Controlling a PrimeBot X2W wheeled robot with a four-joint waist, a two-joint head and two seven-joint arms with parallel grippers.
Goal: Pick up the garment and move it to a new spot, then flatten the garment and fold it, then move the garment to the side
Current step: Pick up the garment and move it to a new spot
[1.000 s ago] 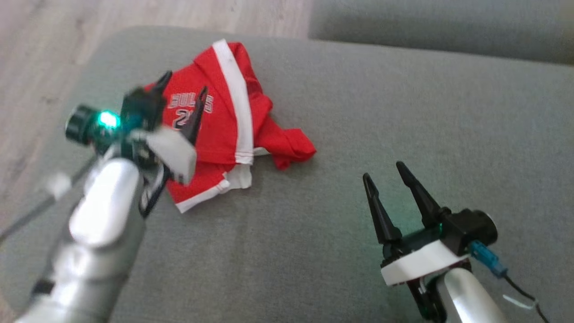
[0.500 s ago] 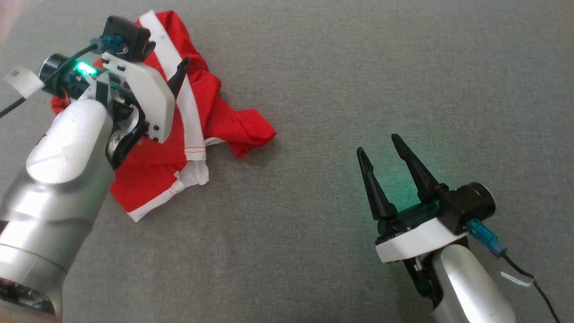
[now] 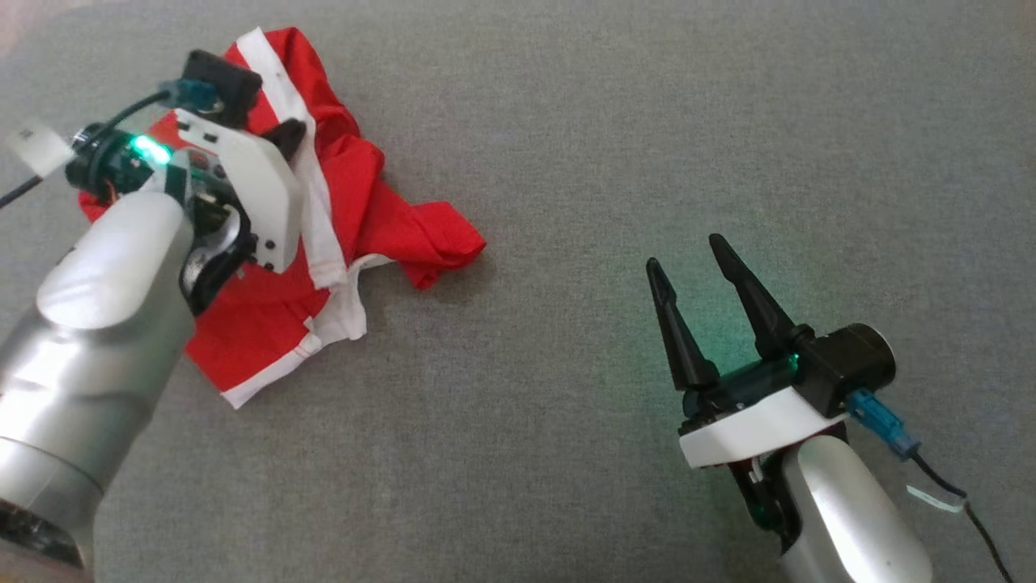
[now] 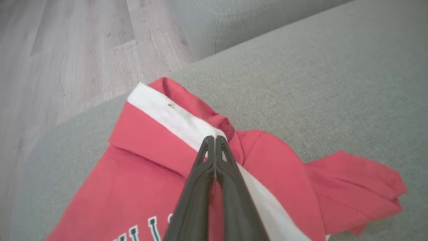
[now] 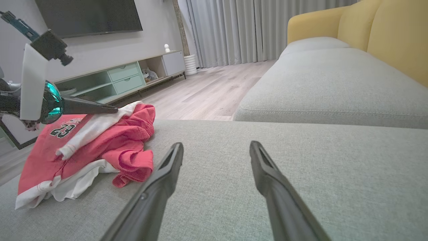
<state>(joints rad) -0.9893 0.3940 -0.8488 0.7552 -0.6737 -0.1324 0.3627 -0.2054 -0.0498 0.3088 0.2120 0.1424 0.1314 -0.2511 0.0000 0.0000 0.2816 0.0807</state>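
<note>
The garment (image 3: pixel 388 227) is a red jersey with a white band and a number print, crumpled near the left end of a grey sofa cushion (image 3: pixel 647 121). My left gripper (image 3: pixel 291 134) is over its upper part. In the left wrist view its fingers (image 4: pixel 214 139) are pressed together on the white band of the garment (image 4: pixel 143 160). The right wrist view shows the left gripper (image 5: pixel 113 108) pinching that band where the garment (image 5: pixel 127 140) bunches up. My right gripper (image 3: pixel 684 251) stands open above bare cushion to the right, fingers (image 5: pixel 174 160) spread with nothing between them.
The cushion's rounded left edge lies just beyond the garment, with wood floor (image 4: pixel 67 50) past it. A second grey seat cushion (image 5: pixel 334 87) with a yellow backrest (image 5: pixel 384 33) sits behind. A low TV unit (image 5: pixel 127 77) stands across the room.
My left gripper came down onto the garment and shut on its white band, bunching the cloth there. The head camera tilted down. The right gripper stayed open in place.
</note>
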